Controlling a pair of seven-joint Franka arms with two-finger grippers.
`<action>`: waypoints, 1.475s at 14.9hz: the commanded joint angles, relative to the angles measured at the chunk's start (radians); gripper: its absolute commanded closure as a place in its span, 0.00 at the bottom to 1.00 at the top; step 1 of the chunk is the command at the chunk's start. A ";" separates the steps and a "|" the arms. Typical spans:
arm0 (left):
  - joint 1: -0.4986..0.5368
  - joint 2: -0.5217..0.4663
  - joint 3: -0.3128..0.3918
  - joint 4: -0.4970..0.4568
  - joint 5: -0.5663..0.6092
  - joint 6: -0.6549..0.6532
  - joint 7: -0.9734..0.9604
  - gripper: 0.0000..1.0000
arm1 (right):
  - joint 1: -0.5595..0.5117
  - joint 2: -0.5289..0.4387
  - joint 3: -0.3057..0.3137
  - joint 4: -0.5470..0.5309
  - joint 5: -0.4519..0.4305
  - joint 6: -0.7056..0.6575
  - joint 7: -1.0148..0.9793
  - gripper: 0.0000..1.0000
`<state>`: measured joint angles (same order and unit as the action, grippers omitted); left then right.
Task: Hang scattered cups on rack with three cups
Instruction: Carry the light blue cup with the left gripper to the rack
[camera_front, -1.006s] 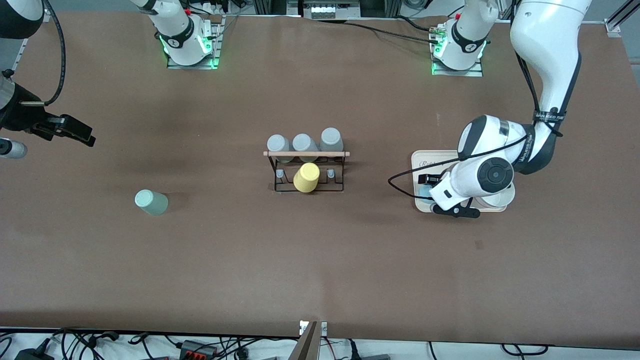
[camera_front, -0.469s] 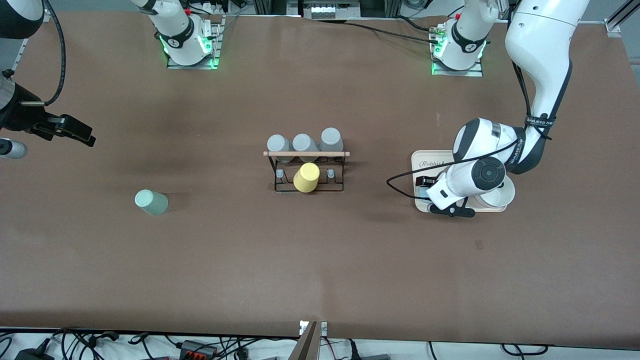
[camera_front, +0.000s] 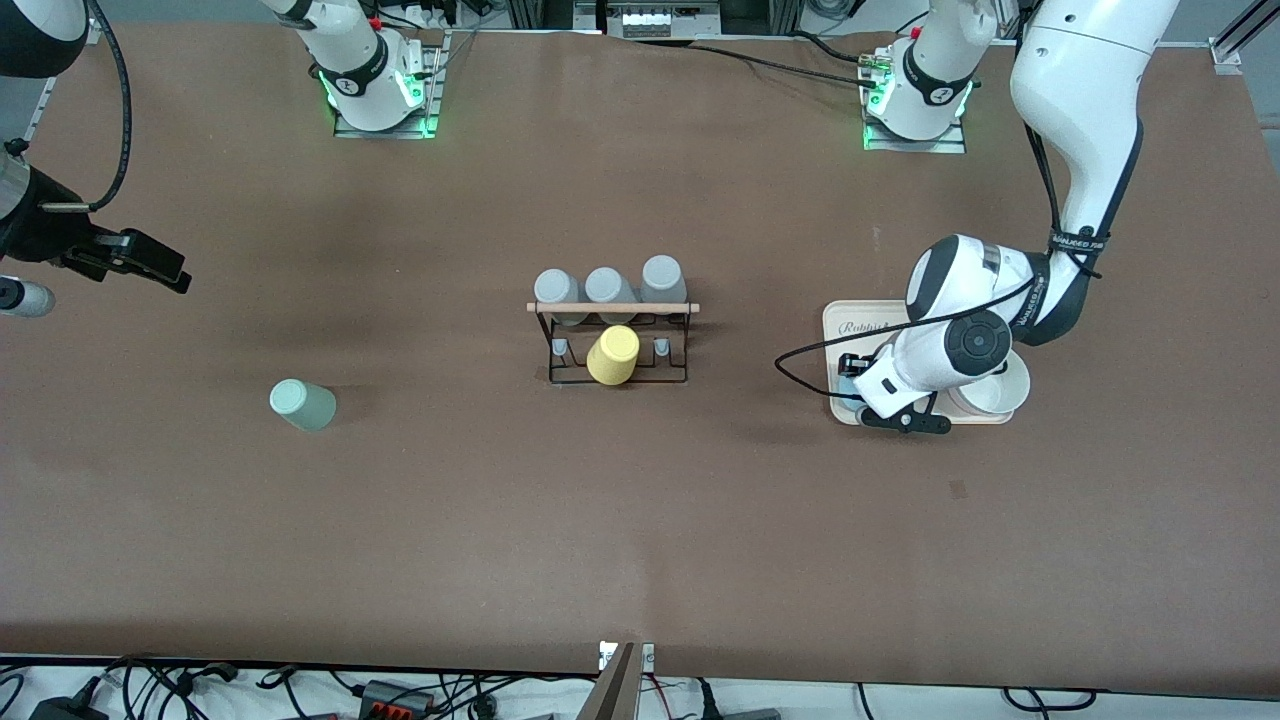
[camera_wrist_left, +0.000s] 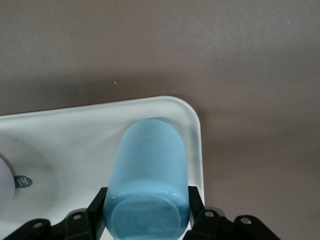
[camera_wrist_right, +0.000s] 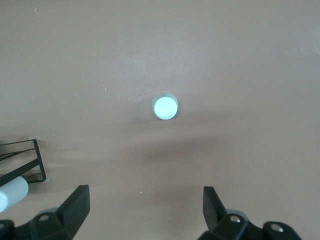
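Spanning the scene, the brown table (camera_front: 640, 520) carries the rack (camera_front: 613, 340) at its centre, with three grey cups (camera_front: 608, 287) and a yellow cup (camera_front: 613, 355) on it. Toward the left arm's end sits the cream tray (camera_front: 838, 322), where the left gripper (camera_wrist_left: 146, 216) is clamped on the light blue cup (camera_wrist_left: 149, 175), which stands in the tray's corner beside a white bowl (camera_front: 990, 395). The right gripper (camera_wrist_right: 145, 207) hangs released, waiting high over the right arm's end; the mint green cup (camera_front: 301, 404) stands on the table, nearer the camera than the rack. Risk: the matte, handleless cup may slip during lifting if the fingers grip it unevenly, or it may catch the tray rim.
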<state>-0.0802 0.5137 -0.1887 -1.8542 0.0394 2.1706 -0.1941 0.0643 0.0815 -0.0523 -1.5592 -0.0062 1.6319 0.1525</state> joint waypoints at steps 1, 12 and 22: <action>-0.007 -0.032 -0.027 0.128 -0.002 -0.159 -0.053 0.99 | 0.000 -0.005 0.002 0.008 0.003 -0.014 0.010 0.00; -0.254 0.080 -0.049 0.545 -0.289 -0.301 -0.875 0.99 | -0.003 -0.005 0.002 0.008 0.003 -0.015 0.010 0.00; -0.375 0.138 -0.041 0.560 -0.265 -0.232 -0.926 0.99 | -0.004 -0.005 0.002 0.008 0.003 -0.015 0.010 0.00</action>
<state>-0.4132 0.6335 -0.2441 -1.3250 -0.2300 1.9376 -1.1160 0.0638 0.0815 -0.0530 -1.5591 -0.0062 1.6315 0.1530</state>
